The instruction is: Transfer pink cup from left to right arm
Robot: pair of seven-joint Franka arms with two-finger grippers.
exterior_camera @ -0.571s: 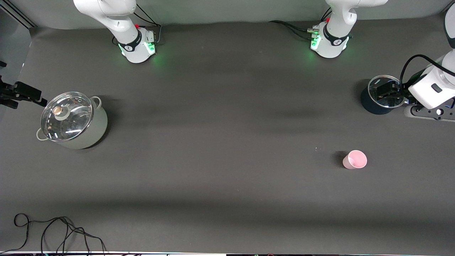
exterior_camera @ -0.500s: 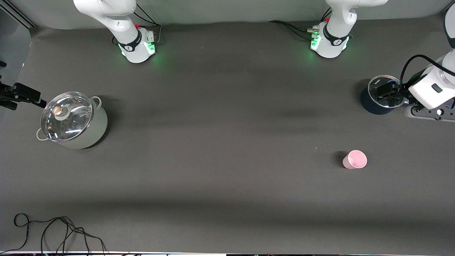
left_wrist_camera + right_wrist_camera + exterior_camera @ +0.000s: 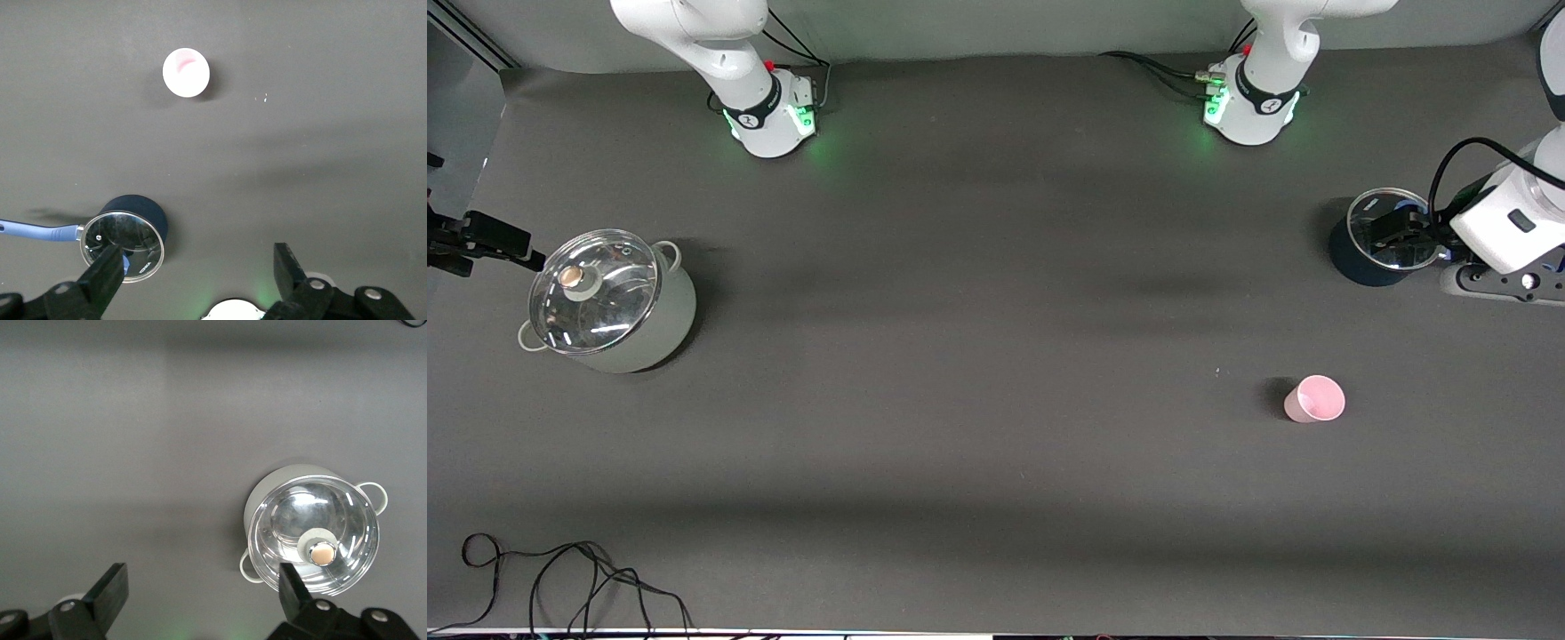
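Pink cup (image 3: 1314, 398) stands upright on the table (image 3: 978, 356), untouched, nearer the front camera than the dark pot (image 3: 1371, 238). Left gripper (image 3: 200, 275) hangs above that pot, jaws wide apart, empty. Right gripper (image 3: 203, 592) hovers beside the white pot (image 3: 609, 302), jaws wide, empty.

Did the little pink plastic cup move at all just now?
No. The small pale-pink plastic cup sits at the same spot on the dark table, equally distant from the dark lidded saucepan.

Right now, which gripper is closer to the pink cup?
The left. The left gripper hangs over the dark lidded saucepan, near the pink cup. The right gripper is at the right arm's table end, beside the grey pot.
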